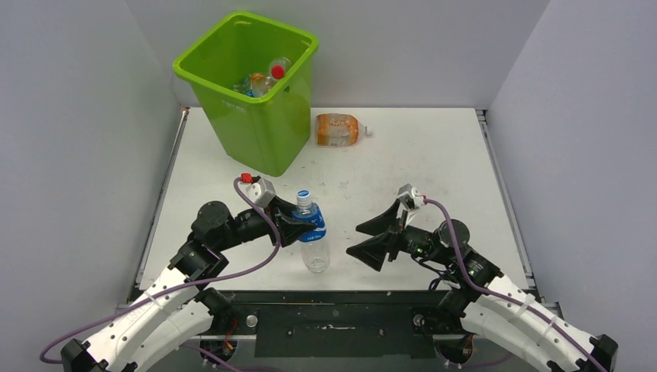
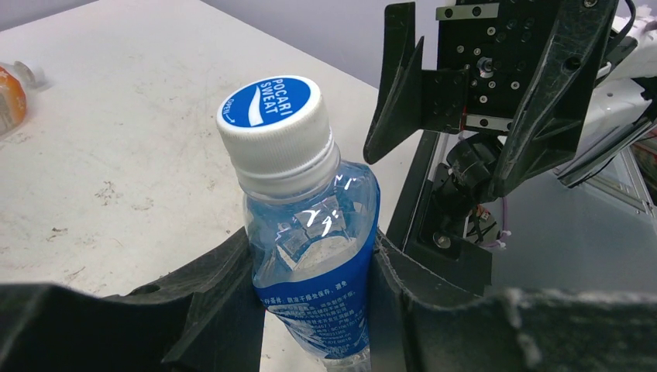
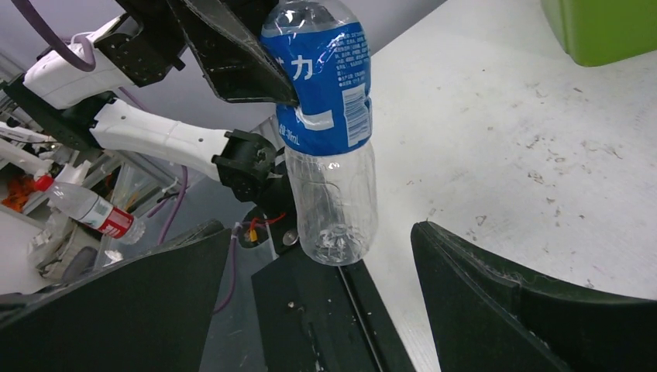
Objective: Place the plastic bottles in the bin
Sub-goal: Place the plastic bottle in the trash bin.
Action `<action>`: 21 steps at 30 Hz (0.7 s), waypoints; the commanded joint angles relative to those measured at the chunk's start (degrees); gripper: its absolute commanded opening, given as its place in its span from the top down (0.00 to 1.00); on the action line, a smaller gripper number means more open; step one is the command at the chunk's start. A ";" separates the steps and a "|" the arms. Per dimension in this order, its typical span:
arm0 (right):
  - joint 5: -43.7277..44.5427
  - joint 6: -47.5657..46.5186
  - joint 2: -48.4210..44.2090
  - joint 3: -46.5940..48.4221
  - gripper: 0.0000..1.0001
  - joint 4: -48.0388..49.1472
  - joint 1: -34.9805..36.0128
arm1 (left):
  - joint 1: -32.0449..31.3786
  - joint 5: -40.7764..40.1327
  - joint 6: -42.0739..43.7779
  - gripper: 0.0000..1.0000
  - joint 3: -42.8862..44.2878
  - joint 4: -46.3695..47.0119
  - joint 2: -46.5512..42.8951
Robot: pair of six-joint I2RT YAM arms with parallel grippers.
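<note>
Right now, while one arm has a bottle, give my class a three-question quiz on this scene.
1. True or false: the right gripper is shut on a bottle.
2. Where is the orange bottle? A: in the bin. B: lying on the table, right of the bin. C: in the right gripper.
3. What does the left gripper hold?
Key: 1 false, it is open and empty. 2 B. 3 the blue-labelled bottle.

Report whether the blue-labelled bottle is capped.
Capped: a white cap, blue on top, closes the neck of the blue-labelled bottle.
</note>
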 commanded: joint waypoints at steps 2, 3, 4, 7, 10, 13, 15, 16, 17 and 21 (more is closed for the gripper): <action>1.19 -0.94 4.78 1.71 0.10 6.65 4.01 | -0.25 2.85 2.37 1.00 2.35 1.86 -0.02; 2.49 -1.27 6.22 2.05 0.10 6.95 5.18 | -0.31 2.77 1.91 1.00 1.84 2.64 -0.11; 3.98 -1.49 7.60 2.23 0.10 7.58 6.65 | -0.32 2.68 1.36 1.00 1.31 3.60 -0.17; 9.93 -2.32 12.15 2.60 0.10 9.79 11.51 | -0.32 2.80 -0.73 1.00 0.10 6.31 -0.95; 15.09 -3.03 15.03 2.52 0.10 12.98 15.16 | -0.35 2.35 -2.37 1.00 -1.48 8.84 -2.55; 20.83 -3.74 17.69 2.82 0.10 15.06 18.13 | -0.41 2.51 -3.97 1.00 -2.72 10.49 -3.54; 23.33 -4.25 19.45 2.98 0.10 15.87 19.01 | -0.41 2.79 -4.61 1.00 -3.12 11.09 -3.77; 24.13 -4.20 20.30 2.99 0.10 16.73 19.26 | -0.47 2.92 -4.84 1.00 -3.23 11.22 -3.86; 24.70 -4.14 20.96 2.98 0.10 17.35 19.43 | -0.49 3.00 -5.08 1.00 -3.37 11.41 -3.91; 24.98 -4.11 23.06 2.58 0.03 20.20 19.77 | -0.50 3.02 -6.18 1.00 -4.05 12.46 -4.34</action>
